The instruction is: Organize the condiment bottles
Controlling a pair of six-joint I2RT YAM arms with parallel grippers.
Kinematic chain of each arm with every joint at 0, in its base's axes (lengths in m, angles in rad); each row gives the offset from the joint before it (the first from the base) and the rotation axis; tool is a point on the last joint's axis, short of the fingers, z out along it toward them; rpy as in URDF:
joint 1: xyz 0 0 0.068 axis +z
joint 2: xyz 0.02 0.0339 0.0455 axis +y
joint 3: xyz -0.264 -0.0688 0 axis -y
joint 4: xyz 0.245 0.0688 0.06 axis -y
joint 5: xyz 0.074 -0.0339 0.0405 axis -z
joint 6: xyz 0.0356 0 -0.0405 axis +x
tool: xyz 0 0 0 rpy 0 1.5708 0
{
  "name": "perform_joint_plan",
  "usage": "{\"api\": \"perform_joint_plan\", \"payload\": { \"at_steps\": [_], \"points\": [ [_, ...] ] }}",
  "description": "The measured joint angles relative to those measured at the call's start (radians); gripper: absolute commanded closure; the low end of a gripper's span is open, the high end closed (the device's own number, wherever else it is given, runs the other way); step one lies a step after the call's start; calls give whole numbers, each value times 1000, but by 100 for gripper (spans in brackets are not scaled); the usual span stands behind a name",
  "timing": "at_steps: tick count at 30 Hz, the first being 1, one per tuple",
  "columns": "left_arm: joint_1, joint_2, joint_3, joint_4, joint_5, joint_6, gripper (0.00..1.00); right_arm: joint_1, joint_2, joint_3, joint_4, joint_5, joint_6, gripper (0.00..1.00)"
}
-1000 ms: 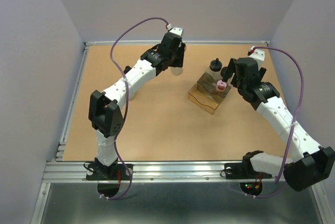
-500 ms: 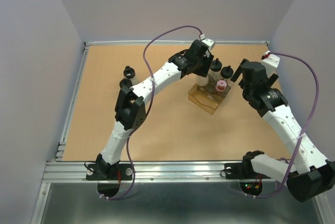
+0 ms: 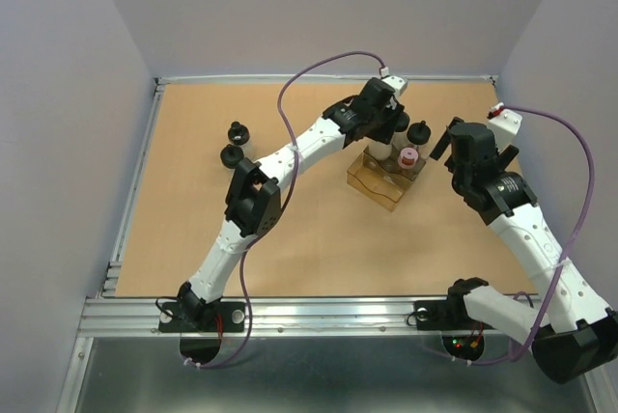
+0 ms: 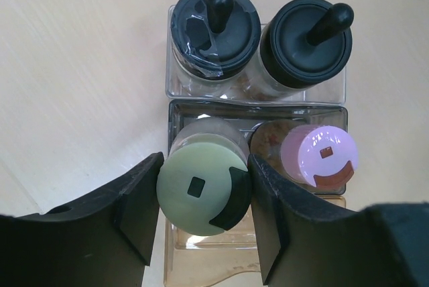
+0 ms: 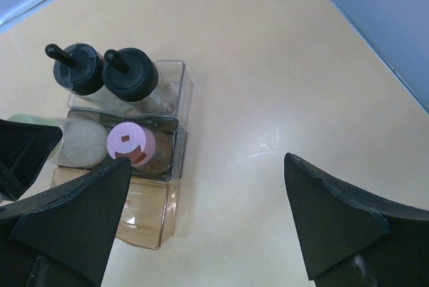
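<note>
We see a tan, wood-coloured table [image 3: 193,230] with a metal rail [image 3: 290,309] running along its near edge. Directly on it, right of centre and toward the far side, sits a clear compartmented box [image 3: 379,188]. The box is amber-tinted at its near end and colourless at its far end, and it is turned at an angle to the table's edges. Well apart from it, toward the far left, we find two bottles standing upright on the bare surface: the farther black-capped bottle [image 3: 237,131] and, just beside it, the nearer black-capped bottle [image 3: 231,154].

Bright, even overhead light; soft shadows; glare on black cap [image 4: 201,39]; frames sharp.
</note>
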State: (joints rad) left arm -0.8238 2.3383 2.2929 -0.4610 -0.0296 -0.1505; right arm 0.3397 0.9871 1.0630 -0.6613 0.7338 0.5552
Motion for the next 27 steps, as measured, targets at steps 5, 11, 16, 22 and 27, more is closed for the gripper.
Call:
{"api": "perform_joint_plan", "payload": {
  "at_steps": [5,11,16,22,27],
  "points": [
    [-8,31,0,7,-13,14,100,0,1,0,-5,0,2,0],
    [-12,92,3,10,-32,20,45,0,3,0,-6,-2,3,0],
    [-13,94,4,14,-50,26,1,0,11,0,-8,-10,3,0],
    [-11,80,4,14,-85,23,1,0,24,0,-10,-20,3,0],
    [-10,-92,-74,9,-169,23,1,0,43,0,-11,-38,2,0]
  ]
}}
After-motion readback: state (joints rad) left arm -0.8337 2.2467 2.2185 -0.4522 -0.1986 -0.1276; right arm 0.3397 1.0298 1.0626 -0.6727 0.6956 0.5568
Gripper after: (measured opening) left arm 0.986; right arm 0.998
